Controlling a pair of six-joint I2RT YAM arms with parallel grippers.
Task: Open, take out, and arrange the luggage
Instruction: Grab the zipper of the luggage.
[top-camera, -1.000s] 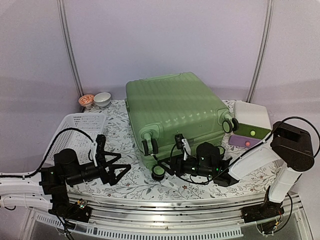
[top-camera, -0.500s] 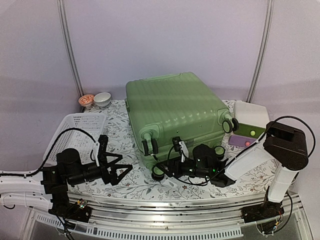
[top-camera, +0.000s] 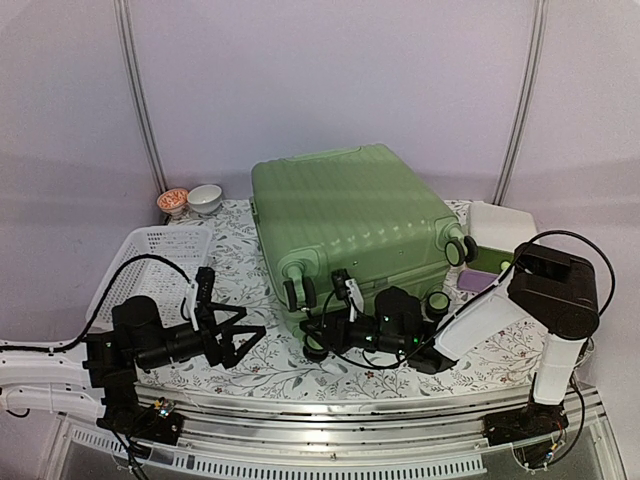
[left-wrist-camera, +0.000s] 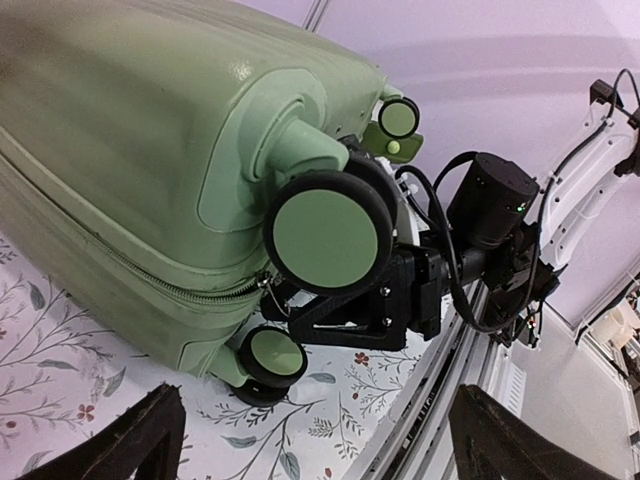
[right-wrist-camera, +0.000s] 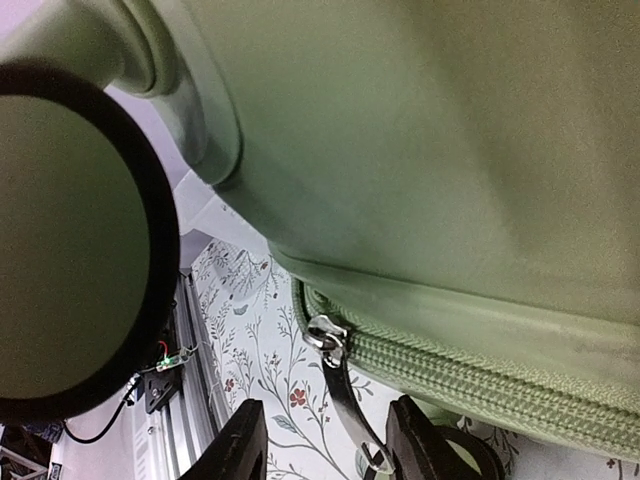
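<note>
- The luggage (top-camera: 350, 225) is lying flat and zipped shut on the table (top-camera: 250, 378), with its wheels facing the arms and its length running away from them toward the far wall.
- Its zip pull (right-wrist-camera: 343, 395) is hanging from the slider at the near corner, just below a wheel (right-wrist-camera: 70, 240), and is pointing down into the gap of the right gripper (right-wrist-camera: 325, 432).
- The right gripper is straddling the pull with its fingers partly spread. The tab is sitting close to one finger with a clear gap to the other, so nothing is being pinched yet.
- From this gripper the zip (right-wrist-camera: 480, 385) is running off sideways along the shell's edge. I am judging that the coming move is closing on the tab and then drawing it along that line.
- The left gripper (top-camera: 248, 338) is hanging wide open beside the same corner, apart from the shell and holding nothing. The right arm is much the nearer.
</note>
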